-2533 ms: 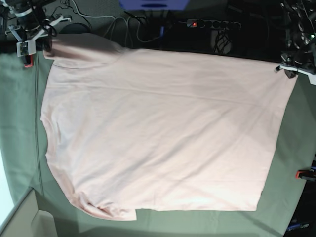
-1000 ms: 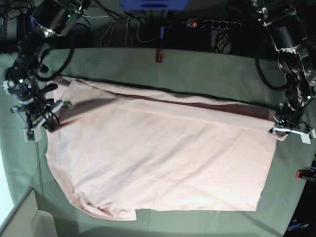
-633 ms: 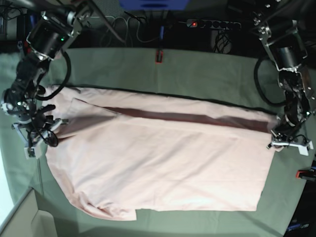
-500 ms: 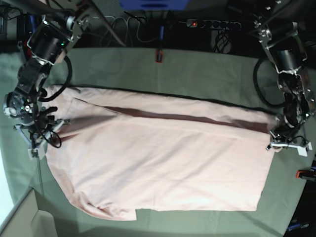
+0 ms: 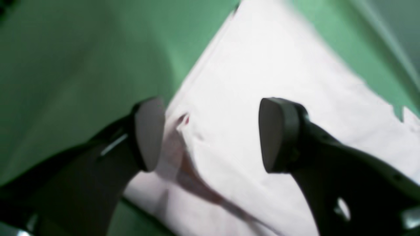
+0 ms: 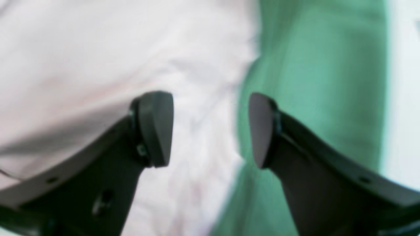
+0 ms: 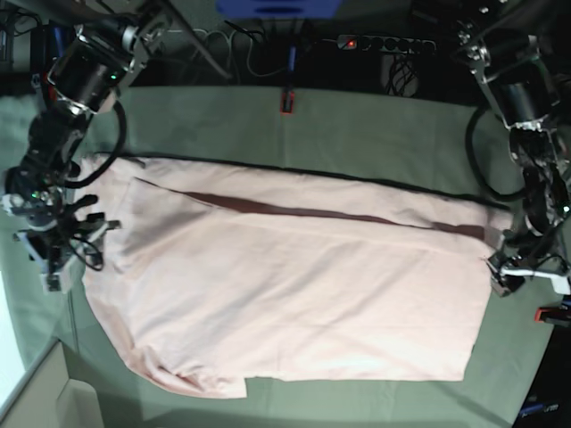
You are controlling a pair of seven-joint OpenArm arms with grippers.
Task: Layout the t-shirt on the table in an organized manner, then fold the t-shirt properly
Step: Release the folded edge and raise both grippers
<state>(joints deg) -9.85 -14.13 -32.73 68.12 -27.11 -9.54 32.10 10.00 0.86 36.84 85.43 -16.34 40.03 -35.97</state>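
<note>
Grey-green cloth covers the wide bench (image 7: 357, 125), and the pink shirt (image 7: 294, 294) lies spread across its middle with the far portion turned toward the near side, so a long fold line runs across the view from one arm to the other. That line is the shirt's long axis now.

Each arm sits at one end of it. The left claw (image 7: 516, 270) is at the shirt's edge on the view's right; its wrist camera shows the jaws standing well apart with the pink corner lying flat between and under them, nothing pinched. The right claw (image 7: 55, 252) is at the opposite edge on the view's left, jaws likewise parted, one pad (image 6: 154, 127) over pink fabric and the other over bare cloth, so it straddles the shirt's border without holding it.

From each claw the bulk of the shirt lies inward, toward the bench's middle and toward the near edge. Neither arm is clearly nearer; they are matched end to end, which suits a further two-handed fold along the same axis.
</note>
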